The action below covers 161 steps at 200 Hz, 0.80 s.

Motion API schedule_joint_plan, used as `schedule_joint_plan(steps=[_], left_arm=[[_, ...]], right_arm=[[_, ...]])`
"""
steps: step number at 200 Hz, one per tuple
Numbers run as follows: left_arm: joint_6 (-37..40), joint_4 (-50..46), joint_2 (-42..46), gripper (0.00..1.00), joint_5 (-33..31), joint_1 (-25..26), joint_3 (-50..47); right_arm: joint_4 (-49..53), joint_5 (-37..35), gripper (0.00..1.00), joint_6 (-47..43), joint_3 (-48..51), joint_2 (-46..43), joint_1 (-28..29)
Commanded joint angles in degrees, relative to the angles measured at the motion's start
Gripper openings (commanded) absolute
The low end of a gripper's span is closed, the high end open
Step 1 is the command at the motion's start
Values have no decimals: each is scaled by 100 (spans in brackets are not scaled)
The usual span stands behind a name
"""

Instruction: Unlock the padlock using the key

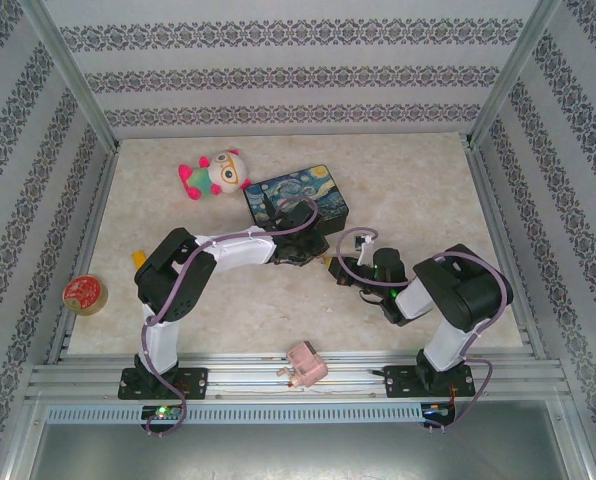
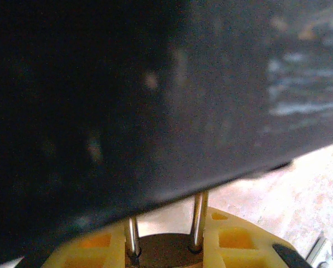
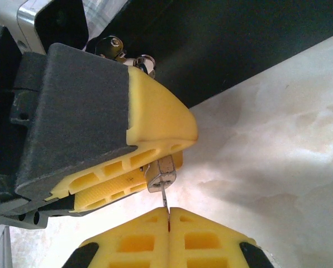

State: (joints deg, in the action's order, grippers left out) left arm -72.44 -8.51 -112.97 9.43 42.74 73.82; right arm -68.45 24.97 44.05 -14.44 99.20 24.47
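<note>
My left gripper (image 2: 165,248) is shut on the padlock (image 2: 166,254), whose brown body sits between the yellow fingers. Its silver shackle (image 2: 198,218) stands up toward the dark wall of the painted tin box (image 2: 155,100). In the right wrist view the padlock's silver underside (image 3: 162,174) sticks out of the left gripper's fingers (image 3: 155,123). The thin key (image 3: 165,200) runs from it down into my right gripper (image 3: 169,220), which is shut on the key. From above, the left gripper (image 1: 313,252) and right gripper (image 1: 340,270) meet just in front of the box (image 1: 298,197).
A plush toy (image 1: 215,172) lies at the back left of the table (image 1: 428,200), next to the box. A tape roll (image 1: 84,294) sits at the left edge of the table. A pink blocky object (image 1: 305,365) rests on the front rail between the arm bases.
</note>
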Motion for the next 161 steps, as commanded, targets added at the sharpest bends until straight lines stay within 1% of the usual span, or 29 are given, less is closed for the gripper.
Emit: schedule_joint_plan(steps=[1, 40, 73, 95, 114, 139, 161], left_arm=[[-245, 243, 301, 6, 588, 48, 10], [-261, 226, 277, 6, 679, 94, 9], [-239, 278, 282, 6, 722, 112, 4], [-186, 306, 332, 6, 680, 112, 2], [-172, 417, 349, 6, 665, 112, -29], [-235, 855, 354, 6, 767, 112, -142], [-343, 1434, 351, 9, 839, 114, -293]], right_arm=[[-609, -49, 0, 232, -169, 214, -82], [-1082, -148, 0, 484, -327, 445, -87], [-1046, -280, 0, 871, -492, 437, -109], [-1023, -407, 0, 1493, -474, 357, -119], [-862, -648, 0, 2292, -374, 310, -117], [-907, -933, 0, 3343, -141, 311, -125], [-1062, -1145, 0, 4114, -25, 350, -51]])
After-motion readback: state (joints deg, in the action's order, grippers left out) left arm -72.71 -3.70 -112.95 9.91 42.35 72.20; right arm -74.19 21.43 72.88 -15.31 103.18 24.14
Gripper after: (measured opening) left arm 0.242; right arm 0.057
